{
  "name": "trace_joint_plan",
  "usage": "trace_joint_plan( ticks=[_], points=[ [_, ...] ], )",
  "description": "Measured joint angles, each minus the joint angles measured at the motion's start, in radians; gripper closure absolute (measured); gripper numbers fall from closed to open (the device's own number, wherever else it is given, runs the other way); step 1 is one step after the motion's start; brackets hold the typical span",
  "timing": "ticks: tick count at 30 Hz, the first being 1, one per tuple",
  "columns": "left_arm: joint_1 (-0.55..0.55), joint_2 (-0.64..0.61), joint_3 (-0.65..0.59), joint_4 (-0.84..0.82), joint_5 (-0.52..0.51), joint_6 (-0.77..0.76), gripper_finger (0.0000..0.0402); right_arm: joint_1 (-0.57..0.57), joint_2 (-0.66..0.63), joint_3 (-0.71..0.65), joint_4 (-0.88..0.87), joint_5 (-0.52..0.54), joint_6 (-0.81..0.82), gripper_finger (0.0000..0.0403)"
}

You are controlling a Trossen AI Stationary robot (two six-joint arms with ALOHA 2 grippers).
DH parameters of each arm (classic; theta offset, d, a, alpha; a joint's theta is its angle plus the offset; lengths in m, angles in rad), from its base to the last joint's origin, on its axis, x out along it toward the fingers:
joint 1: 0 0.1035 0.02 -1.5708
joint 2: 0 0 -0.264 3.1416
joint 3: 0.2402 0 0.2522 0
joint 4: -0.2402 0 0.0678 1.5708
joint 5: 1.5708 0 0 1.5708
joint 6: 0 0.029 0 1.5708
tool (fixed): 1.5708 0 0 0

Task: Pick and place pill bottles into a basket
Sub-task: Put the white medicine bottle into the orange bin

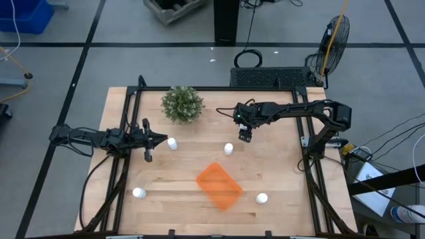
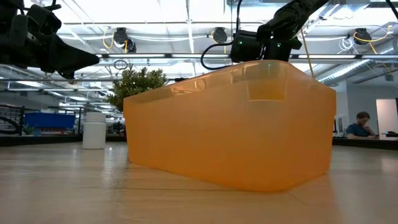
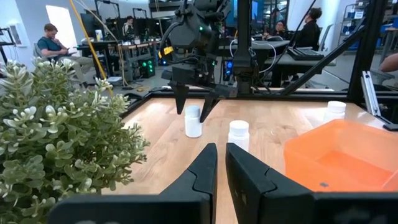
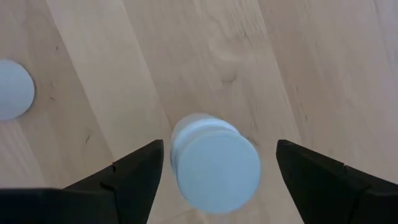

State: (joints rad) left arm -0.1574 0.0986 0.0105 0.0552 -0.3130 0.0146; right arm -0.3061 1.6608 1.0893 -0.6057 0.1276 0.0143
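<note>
Several white pill bottles stand upright on the wooden table. My right gripper (image 1: 244, 136) is open and points steeply down over one bottle (image 4: 214, 163). In the right wrist view its fingers stand on either side of that bottle's cap with a gap on each side. The left wrist view shows the same bottle (image 3: 193, 121) under the fingertips. My left gripper (image 1: 161, 139) is shut and level at the left, close to another bottle (image 1: 172, 143). The orange basket (image 1: 219, 186) sits on the table's near middle.
A round green plant (image 1: 182, 104) stands at the far side, left of my right gripper. Two more bottles stand near the front, one left (image 1: 138, 192) and one right (image 1: 261, 198) of the basket. Black frame rails run along the table's left and right sides.
</note>
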Motion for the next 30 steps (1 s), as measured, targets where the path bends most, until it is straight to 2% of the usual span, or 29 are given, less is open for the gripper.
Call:
trace_joint_plan(
  ticks=[4,7,10,14,25,30],
  points=[
    [0.000,0.000,0.000,0.007,0.000,0.000,0.0364,0.000,0.000,0.000,0.002,0.001,0.000,0.0100],
    [0.000,0.000,-0.001,0.008,0.000,0.000,0.0364,0.000,0.000,0.000,0.001,0.001,0.000,0.0117],
    [0.000,0.000,-0.001,0.011,0.000,0.007,0.0364,0.000,0.000,0.000,0.001,0.001,-0.010,0.0162],
    [0.000,0.000,-0.002,0.015,0.000,0.007,0.0364,0.000,-0.003,0.002,0.008,-0.001,-0.043,0.0257],
    [0.000,0.000,-0.002,0.017,0.000,0.008,0.0364,0.022,-0.020,-0.001,0.078,-0.023,-0.109,0.0259],
    [0.000,0.000,-0.002,0.017,-0.001,0.008,0.0364,0.065,-0.096,-0.001,0.139,-0.022,-0.110,0.0259]
  ],
)
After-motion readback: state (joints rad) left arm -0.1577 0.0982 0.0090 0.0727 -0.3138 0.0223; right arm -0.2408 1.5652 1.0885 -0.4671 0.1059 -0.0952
